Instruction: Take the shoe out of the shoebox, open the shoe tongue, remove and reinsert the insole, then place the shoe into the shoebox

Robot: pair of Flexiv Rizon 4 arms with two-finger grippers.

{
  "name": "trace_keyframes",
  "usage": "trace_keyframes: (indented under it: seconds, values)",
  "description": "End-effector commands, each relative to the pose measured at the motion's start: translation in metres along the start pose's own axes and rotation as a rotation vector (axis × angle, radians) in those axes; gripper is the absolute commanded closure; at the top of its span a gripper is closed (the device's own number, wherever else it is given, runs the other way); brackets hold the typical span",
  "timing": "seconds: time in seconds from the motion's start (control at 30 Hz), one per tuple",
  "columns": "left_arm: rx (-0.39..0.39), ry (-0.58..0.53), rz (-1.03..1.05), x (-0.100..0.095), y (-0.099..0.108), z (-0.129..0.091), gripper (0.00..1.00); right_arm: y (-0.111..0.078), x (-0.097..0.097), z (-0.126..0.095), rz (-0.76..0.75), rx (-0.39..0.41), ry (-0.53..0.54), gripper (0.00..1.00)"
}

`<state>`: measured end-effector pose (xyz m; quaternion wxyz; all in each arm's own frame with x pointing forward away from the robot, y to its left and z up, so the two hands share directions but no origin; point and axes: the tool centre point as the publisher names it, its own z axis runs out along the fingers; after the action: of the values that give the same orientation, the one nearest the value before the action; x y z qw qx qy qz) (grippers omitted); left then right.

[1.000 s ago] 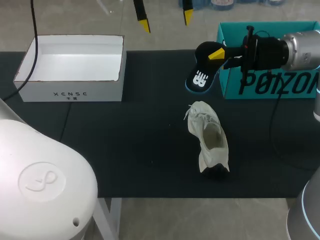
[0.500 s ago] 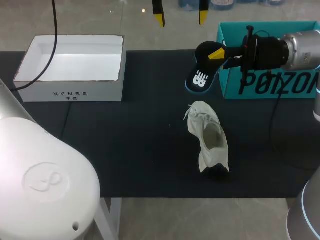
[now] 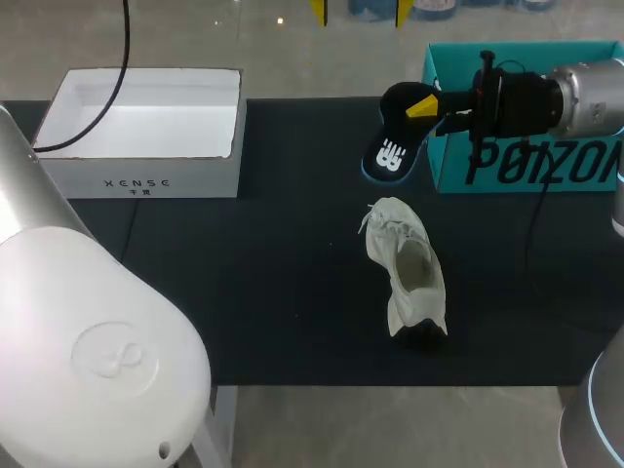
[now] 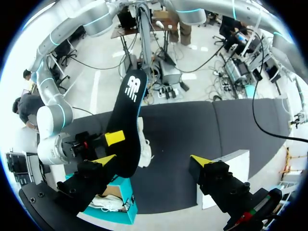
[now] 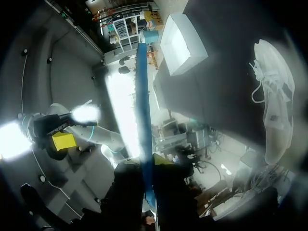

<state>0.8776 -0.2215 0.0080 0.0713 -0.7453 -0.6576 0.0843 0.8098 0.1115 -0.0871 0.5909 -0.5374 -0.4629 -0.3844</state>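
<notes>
Head view: the white shoe (image 3: 408, 268) rests on the dark table (image 3: 244, 292), outside and well apart from the teal shoebox (image 3: 531, 166). The black insole (image 3: 393, 141) is pinched by the right gripper (image 3: 424, 109) just beside that shoebox. The left gripper (image 3: 359, 10) hangs past the table's far edge, its fingers spread and empty. A white box (image 3: 146, 180) sits at the far left.

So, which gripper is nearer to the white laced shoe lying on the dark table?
Right. The right gripper, shut on the black insole, is just beyond the white shoe, beside the teal box. The left gripper, open, is farther, past the table's far edge.
</notes>
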Motion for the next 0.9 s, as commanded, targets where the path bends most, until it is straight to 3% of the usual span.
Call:
trace_keyframes:
  seconds: [0.03, 0.23, 0.43, 0.9]
  values:
    - [0.001, 0.020, 0.001, -0.002, 0.001, -0.002, 0.00, -0.006, -0.002, -0.003, 0.006, 0.009, -0.030, 1.00]
    - [0.001, 0.020, 0.001, -0.002, 0.001, -0.002, 0.00, -0.019, -0.003, -0.003, 0.003, 0.016, -0.025, 1.00]
    - [0.001, 0.020, 0.001, -0.002, 0.001, -0.002, 0.00, -0.021, 0.002, 0.003, -0.015, 0.039, -0.047, 1.00]
    - [0.001, 0.020, 0.001, -0.002, 0.001, -0.002, 0.00, -0.029, -0.010, 0.005, 0.023, 0.025, -0.069, 1.00]
